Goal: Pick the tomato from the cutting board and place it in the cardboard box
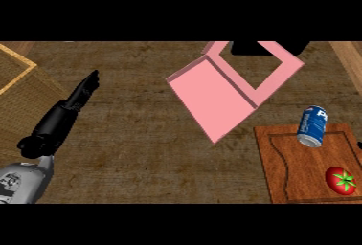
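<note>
Here the left robot hand (76, 98) hovers with straight fingers over the brown wooden counter (141, 143).

Counter top (141, 143): dark brown wood grain, worn and mottled, filling most of the view.
Woven panel (25, 91): tan basket-weave surface at the left edge, set at an angle.
Panel trim (20, 72): pale yellow strip along the woven surface's upper corner.
Wooden strip (350, 60): lighter plank running diagonally at the upper right corner.
Light: even and soft, with faint shadows only.
</note>
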### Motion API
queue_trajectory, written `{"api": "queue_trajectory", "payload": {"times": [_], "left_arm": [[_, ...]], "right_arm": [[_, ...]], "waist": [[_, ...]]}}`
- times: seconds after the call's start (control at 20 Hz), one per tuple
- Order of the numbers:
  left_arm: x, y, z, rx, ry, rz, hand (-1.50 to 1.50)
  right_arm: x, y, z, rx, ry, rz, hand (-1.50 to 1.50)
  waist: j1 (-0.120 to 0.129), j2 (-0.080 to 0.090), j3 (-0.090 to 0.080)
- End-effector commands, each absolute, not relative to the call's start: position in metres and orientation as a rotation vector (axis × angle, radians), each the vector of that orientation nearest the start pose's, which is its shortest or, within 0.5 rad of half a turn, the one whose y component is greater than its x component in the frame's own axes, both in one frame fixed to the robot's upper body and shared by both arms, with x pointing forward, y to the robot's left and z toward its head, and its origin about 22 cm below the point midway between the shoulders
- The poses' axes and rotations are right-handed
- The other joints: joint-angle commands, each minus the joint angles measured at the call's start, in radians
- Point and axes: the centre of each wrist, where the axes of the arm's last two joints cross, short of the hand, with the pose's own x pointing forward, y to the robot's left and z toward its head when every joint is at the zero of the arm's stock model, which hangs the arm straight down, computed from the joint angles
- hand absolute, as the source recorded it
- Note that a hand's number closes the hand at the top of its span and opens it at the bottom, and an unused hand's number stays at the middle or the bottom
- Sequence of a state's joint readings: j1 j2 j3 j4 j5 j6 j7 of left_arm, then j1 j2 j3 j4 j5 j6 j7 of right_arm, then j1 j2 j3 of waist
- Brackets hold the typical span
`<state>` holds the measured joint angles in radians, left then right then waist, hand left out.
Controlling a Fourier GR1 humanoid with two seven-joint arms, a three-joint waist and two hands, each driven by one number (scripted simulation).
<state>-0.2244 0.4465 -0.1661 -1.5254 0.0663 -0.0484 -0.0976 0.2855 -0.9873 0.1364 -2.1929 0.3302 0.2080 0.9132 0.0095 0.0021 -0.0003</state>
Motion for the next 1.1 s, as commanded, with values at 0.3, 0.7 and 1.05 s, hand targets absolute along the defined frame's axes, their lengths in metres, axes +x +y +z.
{"api": "queue_trajectory", "payload": {"times": [0.3, 0.7, 1.05], "left_arm": [[0.299, 0.273, 0.073, 0.094, -1.744, -0.516, 0.0], [0.293, 0.27, 0.09, 0.085, -1.743, -0.529, 0.0], [0.29, 0.283, 0.062, 0.114, -1.737, -0.518, 0.0]], "right_arm": [[0.177, -0.304, 0.109, -1.053, -0.659, 0.983, -1.5], [0.202, -0.315, 0.097, -1.069, -0.59, 0.98, -1.5], [0.196, -0.323, 0.066, -1.039, -0.619, 0.98, -1.5]], "waist": [[-0.015, -0.003, 0.001], [-0.009, -0.003, 0.001], [-0.013, -0.003, 0.0]]}}
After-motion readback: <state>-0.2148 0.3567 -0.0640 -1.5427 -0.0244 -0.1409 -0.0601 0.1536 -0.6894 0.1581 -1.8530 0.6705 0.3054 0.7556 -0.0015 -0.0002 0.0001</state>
